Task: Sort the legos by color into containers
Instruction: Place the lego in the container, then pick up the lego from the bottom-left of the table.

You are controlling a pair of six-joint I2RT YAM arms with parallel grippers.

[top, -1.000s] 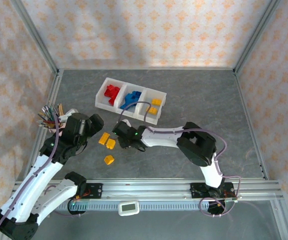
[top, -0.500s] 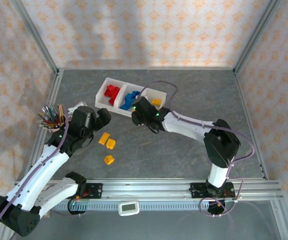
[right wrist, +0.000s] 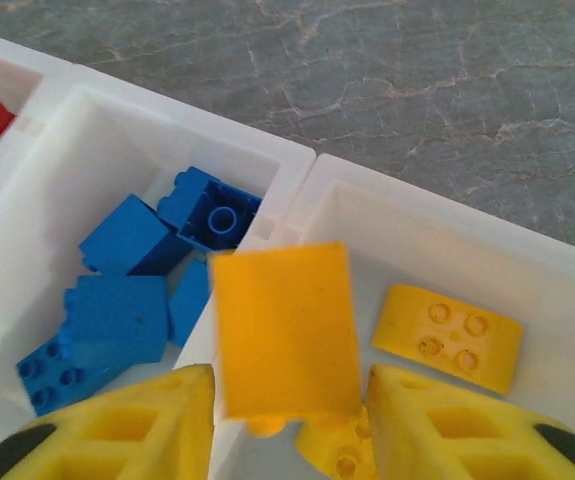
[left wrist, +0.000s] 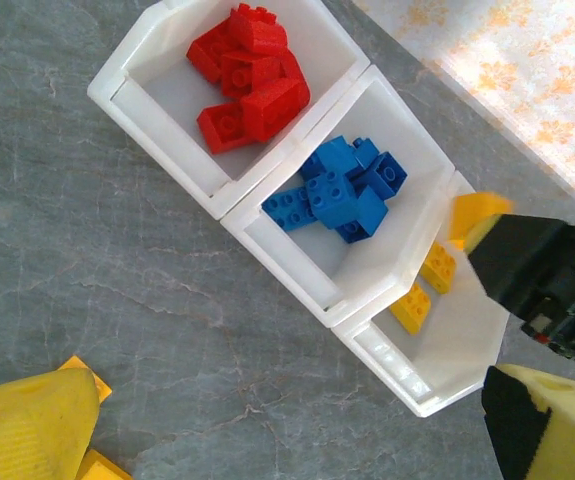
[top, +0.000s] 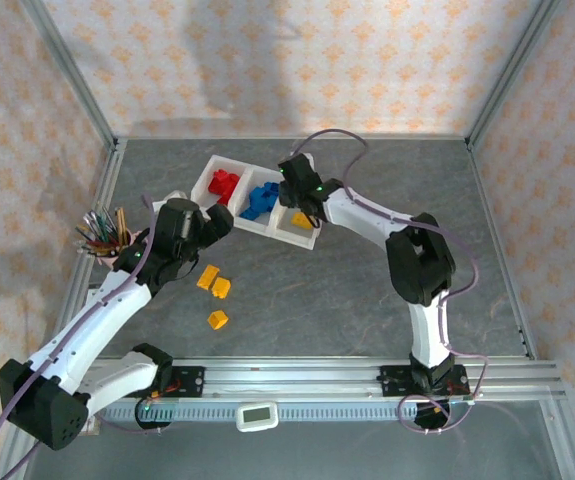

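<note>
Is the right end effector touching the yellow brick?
Cannot tell. In the right wrist view, the yellow brick sits between the fingers of the right end effector; neither contact nor gap shows plainly.

Grey marbled table (top: 367, 290): the white three-bin tray (top: 312, 238) sits right under the right gripper (top: 292, 192), just ahead of the left gripper (top: 215, 222). Two yellow bricks (top: 207, 277) lie touching behind the left gripper, a third (top: 217, 320) further back, and pencils (top: 102, 230) off to its left.
</note>
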